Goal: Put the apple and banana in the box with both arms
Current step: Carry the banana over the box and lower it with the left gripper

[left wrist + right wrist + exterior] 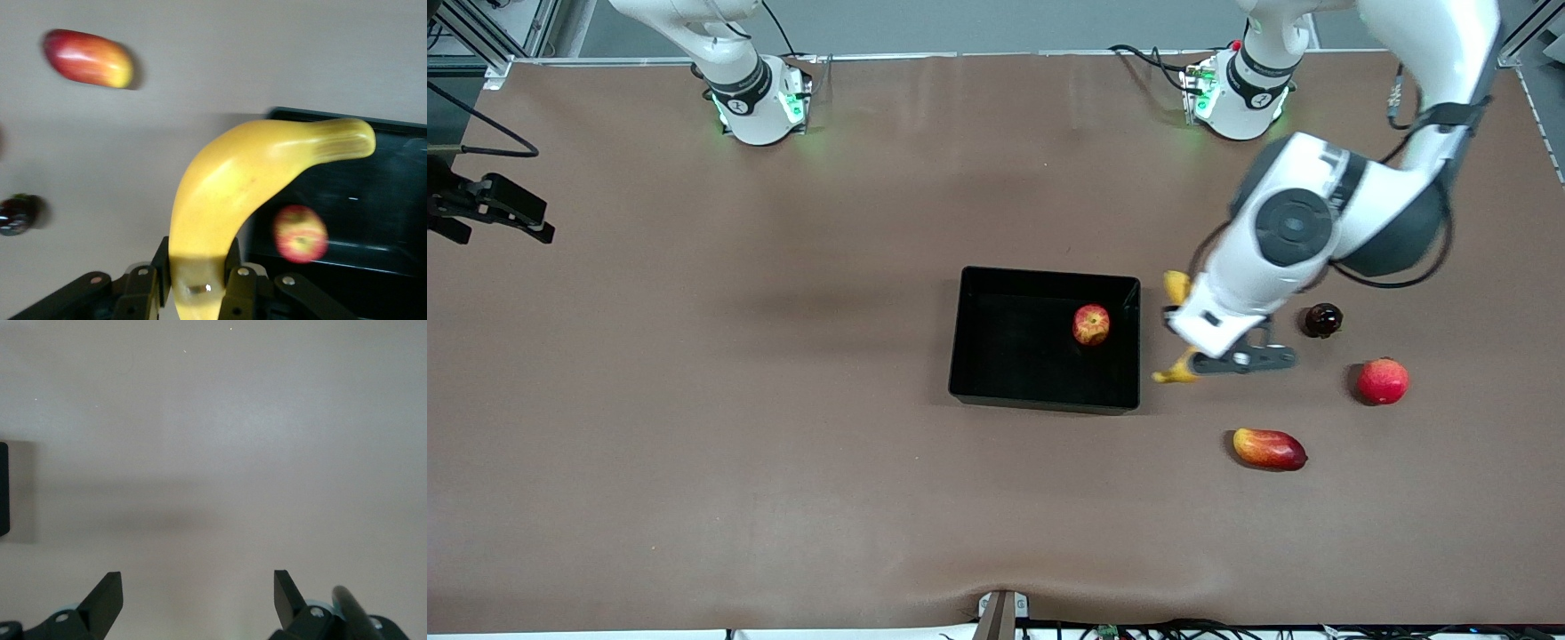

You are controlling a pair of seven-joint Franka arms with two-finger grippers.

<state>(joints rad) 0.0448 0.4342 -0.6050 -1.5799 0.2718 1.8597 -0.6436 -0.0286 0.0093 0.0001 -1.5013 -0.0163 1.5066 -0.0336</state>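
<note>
The apple lies in the black box, near the wall at the left arm's end. My left gripper is shut on the yellow banana and holds it up over the table just beside that wall of the box. In the left wrist view the fingers clamp the banana near one end, with the apple and box below. My right gripper is open and empty over bare table, with a box edge at the side. It is at the left edge of the front view.
A red-yellow mango-like fruit lies nearer the front camera than the left gripper. A pinkish-red round fruit and a small dark fruit lie toward the left arm's end. My black right gripper is at the right arm's end.
</note>
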